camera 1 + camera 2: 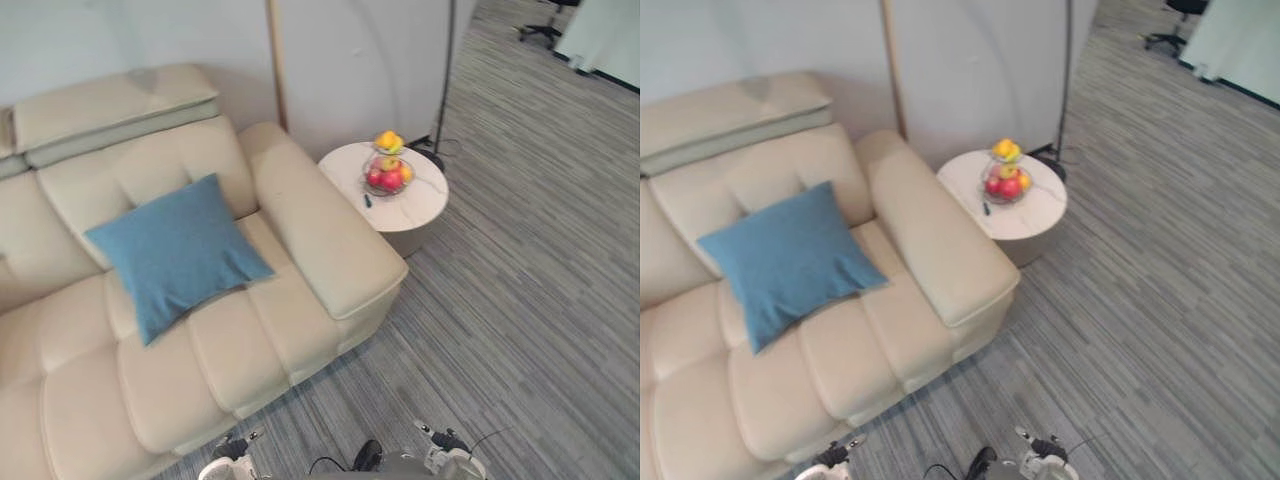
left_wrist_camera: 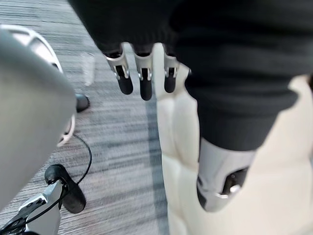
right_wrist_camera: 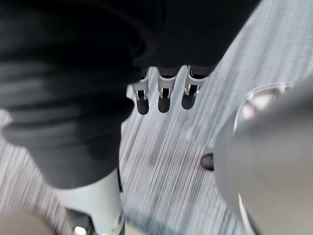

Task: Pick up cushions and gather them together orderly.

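1 blue cushion (image 1: 178,250) on cream sofa (image 1: 320,232), leaning on backrest. Left hand (image 2: 142,81), right hand (image 3: 163,95): fingers relaxed, empty.

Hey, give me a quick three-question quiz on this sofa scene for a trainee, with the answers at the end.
1. True or false: the blue cushion lies on the carpet.
2. What stands on the round side table? A) fruit bowl B) laptop C) folded blanket
3. Fill in: the left robot hand and the right robot hand hang with fingers relaxed and hold nothing, so each is ____ (open or shut).

Key: 1 false, it rests on the sofa seat, leaning on the backrest. 2 A. 3 open.
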`<state>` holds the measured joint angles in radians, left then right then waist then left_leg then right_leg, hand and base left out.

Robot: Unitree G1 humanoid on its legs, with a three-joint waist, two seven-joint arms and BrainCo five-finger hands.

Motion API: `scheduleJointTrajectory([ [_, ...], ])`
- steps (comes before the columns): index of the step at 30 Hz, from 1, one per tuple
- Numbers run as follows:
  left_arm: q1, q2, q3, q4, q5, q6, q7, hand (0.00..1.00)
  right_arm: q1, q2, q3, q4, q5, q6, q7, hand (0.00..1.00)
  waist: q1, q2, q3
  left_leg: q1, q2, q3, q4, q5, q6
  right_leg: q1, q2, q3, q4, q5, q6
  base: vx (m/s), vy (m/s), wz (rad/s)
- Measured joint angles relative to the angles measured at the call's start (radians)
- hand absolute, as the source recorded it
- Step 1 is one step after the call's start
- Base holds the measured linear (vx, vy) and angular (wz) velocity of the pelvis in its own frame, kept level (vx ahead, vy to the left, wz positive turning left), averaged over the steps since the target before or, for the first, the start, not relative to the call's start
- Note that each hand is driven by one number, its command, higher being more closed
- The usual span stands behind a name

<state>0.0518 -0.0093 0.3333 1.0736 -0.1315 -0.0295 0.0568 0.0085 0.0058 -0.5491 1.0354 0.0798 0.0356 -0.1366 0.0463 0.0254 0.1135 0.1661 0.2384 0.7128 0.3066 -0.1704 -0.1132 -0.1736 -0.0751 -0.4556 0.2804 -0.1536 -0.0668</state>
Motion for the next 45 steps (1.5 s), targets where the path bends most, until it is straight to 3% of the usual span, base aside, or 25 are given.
scheduleJointTrajectory([
  [1, -0.001, 0.005, 0.01, 0.0, -0.005, -0.002, -0.002, 0.0, 0.007, 0.004, 0.0, 0.006, 0.001, 0.004, -0.001, 0.0, -0.001, -0.005, 0.009, -0.047, 0.049, -0.043, 0.143, -0.001, 0.013, 0.01, 0.018, 0.026, -0.01, -0.002, -0.002, 0.09, -0.193, -0.66],
  [2, 0.0, -0.001, 0.052, -0.002, -0.022, -0.007, -0.002, 0.0, 0.013, 0.004, 0.002, 0.002, 0.002, 0.004, -0.004, 0.0, 0.004, 0.0, 0.027, -0.12, 0.107, -0.14, 0.34, -0.03, 0.096, 0.033, 0.055, 0.064, -0.015, -0.01, -0.017, 0.17, -0.259, -1.17],
  [4, -0.001, -0.008, 0.082, -0.006, -0.031, -0.014, -0.004, 0.0, 0.011, -0.004, 0.016, 0.003, 0.006, 0.004, -0.013, 0.0, 0.009, 0.013, 0.04, -0.216, 0.085, -0.326, 0.486, -0.101, 0.062, 0.042, 0.103, 0.137, 0.0, -0.031, -0.054, 0.15, -0.131, -1.27],
  [6, -0.002, -0.01, 0.08, -0.027, -0.055, -0.013, -0.006, 0.0, 0.002, -0.003, 0.045, 0.003, 0.006, 0.005, -0.015, 0.0, 0.02, 0.0, 0.048, -0.327, -0.055, -0.55, 0.451, -0.18, 0.015, 0.054, 0.143, 0.254, 0.0, -0.036, -0.062, 0.16, -0.048, -1.5],
  [8, 0.001, -0.024, 0.08, -0.049, -0.061, -0.015, -0.002, 0.0, -0.008, -0.001, 0.049, 0.005, 0.007, 0.005, -0.018, 0.0, 0.029, -0.005, 0.05, -0.361, -0.138, -0.68, 0.34, -0.183, 0.009, 0.071, 0.166, 0.348, 0.004, -0.043, -0.049, 0.17, 0.024, -1.69],
  [10, 0.002, -0.023, 0.081, -0.053, -0.061, -0.016, -0.003, 0.0, -0.007, -0.004, 0.081, 0.002, 0.007, 0.003, -0.02, 0.0, 0.035, -0.005, 0.045, -0.397, -0.217, -0.835, 0.276, -0.178, 0.012, 0.073, 0.185, 0.429, 0.013, -0.054, -0.043, 0.23, 0.091, -1.74],
  [11, 0.0, -0.03, 0.081, -0.053, -0.063, -0.017, -0.002, 0.0, -0.007, -0.003, 0.091, 0.001, 0.007, 0.001, -0.02, 0.0, 0.045, -0.008, 0.037, -0.413, -0.251, -0.937, 0.224, -0.155, 0.052, 0.069, 0.2, 0.501, 0.026, -0.062, -0.032, 0.23, 0.125, -1.92],
  [12, 0.002, -0.035, 0.079, -0.06, -0.063, -0.018, -0.001, 0.0, -0.006, 0.0, 0.092, 0.0, 0.007, 0.001, -0.02, 0.0, 0.062, -0.005, 0.034, -0.391, -0.235, -0.936, 0.165, -0.128, 0.08, 0.064, 0.216, 0.555, 0.065, -0.082, -0.02, 0.25, 0.144, -2.01],
  [13, 0.005, -0.036, 0.08, -0.061, -0.065, -0.018, -0.002, 0.0, -0.005, 0.001, 0.091, -0.001, 0.007, 0.0, -0.02, 0.0, 0.067, 0.003, 0.029, -0.379, -0.22, -0.913, 0.155, -0.091, 0.052, 0.063, 0.225, 0.581, 0.085, -0.093, -0.015, 0.29, 0.172, -1.93],
  [16, 0.025, -0.005, 0.075, -0.061, -0.053, -0.019, -0.002, 0.0, 0.033, 0.04, 0.093, -0.035, 0.005, 0.0, -0.018, 0.0, 0.066, -0.046, -0.026, -0.325, -0.197, -0.727, 0.102, -0.104, 0.071, 0.024, 0.179, 0.621, 0.161, -0.145, 0.074, 0.31, 0.195, -1.64],
  [18, 0.008, 0.009, 0.072, -0.053, -0.048, -0.014, -0.001, 0.0, 0.031, 0.054, 0.099, -0.045, 0.005, -0.007, -0.012, 0.0, 0.065, -0.065, -0.025, -0.272, -0.183, -0.616, 0.098, -0.122, 0.091, -0.02, 0.131, 0.523, 0.227, -0.131, 0.112, 0.28, 0.189, -1.21],
  [19, 0.007, 0.007, 0.071, -0.05, -0.048, -0.012, 0.0, 0.0, 0.028, 0.052, 0.1, -0.046, 0.005, -0.007, -0.011, 0.0, 0.066, -0.058, -0.02, -0.261, -0.173, -0.599, 0.097, -0.124, 0.095, -0.027, 0.125, 0.49, 0.242, -0.124, 0.127, 0.23, 0.125, -1.16],
  [20, 0.008, 0.002, 0.067, -0.041, -0.049, -0.011, 0.001, 0.0, 0.018, 0.054, 0.099, -0.06, 0.005, -0.006, -0.011, 0.0, 0.071, -0.039, -0.009, -0.216, -0.15, -0.541, 0.083, -0.126, 0.097, -0.044, 0.08, 0.343, 0.301, -0.125, 0.131, 0.15, 0.069, -0.89],
  [21, 0.01, 0.001, 0.063, -0.04, -0.052, -0.009, 0.003, 0.0, 0.008, 0.057, 0.1, -0.067, 0.004, -0.007, -0.01, 0.0, 0.07, -0.036, -0.009, -0.201, -0.142, -0.517, 0.075, -0.126, 0.097, -0.048, 0.055, 0.285, 0.315, -0.127, 0.127, 0.18, 0.087, -1.37],
  [22, 0.009, 0.002, 0.042, -0.04, -0.061, -0.009, 0.007, 0.0, 0.004, 0.066, 0.104, -0.068, 0.0, -0.006, -0.008, 0.0, 0.069, -0.026, -0.009, -0.155, -0.118, -0.45, 0.041, -0.132, 0.086, -0.052, -0.032, 0.088, 0.319, -0.129, 0.122, 0.19, 0.067, -1.16],
  [26, 0.01, 0.026, -0.002, -0.018, -0.066, -0.008, 0.007, 0.0, -0.044, 0.064, 0.081, 0.002, -0.001, -0.007, -0.008, 0.0, 0.069, -0.031, -0.007, -0.079, -0.095, -0.351, -0.03, -0.133, 0.083, -0.072, -0.072, -0.103, 0.129, -0.039, 0.08, 0.23, -0.057, -1.17],
  [27, 0.004, 0.044, -0.022, -0.007, -0.065, -0.008, 0.008, 0.0, -0.058, 0.057, 0.078, 0.027, -0.002, -0.005, -0.012, 0.0, 0.068, -0.045, -0.005, -0.047, -0.102, -0.345, -0.044, -0.133, 0.083, -0.067, -0.066, -0.13, 0.075, 0.022, 0.0, 0.23, -0.155, -0.83],
  [30, -0.006, 0.032, -0.037, -0.004, -0.034, -0.004, 0.007, 0.0, -0.068, 0.038, 0.031, 0.039, -0.001, -0.009, -0.012, 0.0, 0.057, -0.014, 0.007, -0.027, -0.065, -0.393, 0.059, -0.109, 0.039, -0.01, -0.005, -0.086, 0.051, -0.003, -0.011, 0.37, -0.239, -0.82],
  [31, -0.023, 0.017, -0.036, -0.006, -0.017, -0.004, 0.008, 0.0, -0.058, 0.029, 0.036, 0.033, 0.0, -0.009, -0.012, 0.0, 0.051, 0.007, 0.015, -0.082, -0.029, -0.432, 0.259, -0.091, 0.042, 0.035, 0.03, -0.061, 0.03, -0.02, -0.016, 0.35, -0.168, -0.69],
  [32, -0.026, 0.008, -0.038, -0.029, -0.012, -0.005, 0.008, 0.0, -0.055, 0.025, 0.049, 0.032, 0.001, -0.008, -0.015, 0.0, 0.055, 0.01, 0.024, -0.172, -0.005, -0.492, 0.482, -0.036, 0.092, 0.072, 0.053, -0.017, 0.018, -0.042, -0.024, 0.28, -0.119, -0.75],
  [35, -0.033, 0.011, -0.063, -0.064, 0.02, -0.004, 0.009, 0.0, -0.054, 0.033, 0.074, 0.021, 0.007, -0.008, -0.028, 0.0, 0.068, 0.0, 0.036, -0.309, -0.034, -0.591, 0.664, -0.125, 0.087, 0.136, 0.076, 0.08, 0.009, -0.082, -0.042, 0.28, -0.032, -1.11],
  [40, -0.04, 0.003, -0.122, -0.111, 0.073, -0.006, 0.029, 0.0, -0.052, 0.046, 0.057, -0.001, 0.041, -0.01, -0.041, 0.0, 0.069, -0.004, 0.037, -0.433, -0.147, -0.696, 0.22, -0.134, 0.059, 0.21, 0.072, 0.262, -0.048, -0.089, 0.005, 0.31, 0.107, -1.17],
  [41, -0.039, 0.003, -0.125, -0.113, 0.092, -0.007, 0.03, 0.0, -0.048, 0.046, 0.04, 0.001, 0.041, -0.009, -0.041, 0.0, 0.072, -0.009, 0.034, -0.434, -0.179, -0.761, 0.132, -0.046, 0.036, 0.219, 0.065, 0.312, -0.059, -0.106, 0.024, 0.44, 0.276, -1.12],
  [42, -0.034, 0.017, -0.128, -0.112, 0.101, -0.007, 0.032, 0.0, -0.034, 0.058, 0.038, 0.001, 0.042, -0.009, -0.043, 0.0, 0.083, -0.028, 0.013, -0.401, -0.217, -0.753, 0.099, -0.014, 0.067, 0.23, 0.045, 0.38, -0.072, -0.112, 0.053, 0.37, 0.234, -1.0],
  [45, -0.043, 0.02, -0.139, -0.109, 0.111, -0.003, 0.032, 0.0, -0.009, 0.07, 0.036, -0.012, 0.042, -0.006, -0.044, 0.0, 0.077, -0.053, 0.002, -0.328, -0.218, -0.628, 0.09, -0.079, 0.112, 0.202, 0.0, 0.44, 0.044, -0.113, 0.11, 0.47, 0.227, -0.95],
])
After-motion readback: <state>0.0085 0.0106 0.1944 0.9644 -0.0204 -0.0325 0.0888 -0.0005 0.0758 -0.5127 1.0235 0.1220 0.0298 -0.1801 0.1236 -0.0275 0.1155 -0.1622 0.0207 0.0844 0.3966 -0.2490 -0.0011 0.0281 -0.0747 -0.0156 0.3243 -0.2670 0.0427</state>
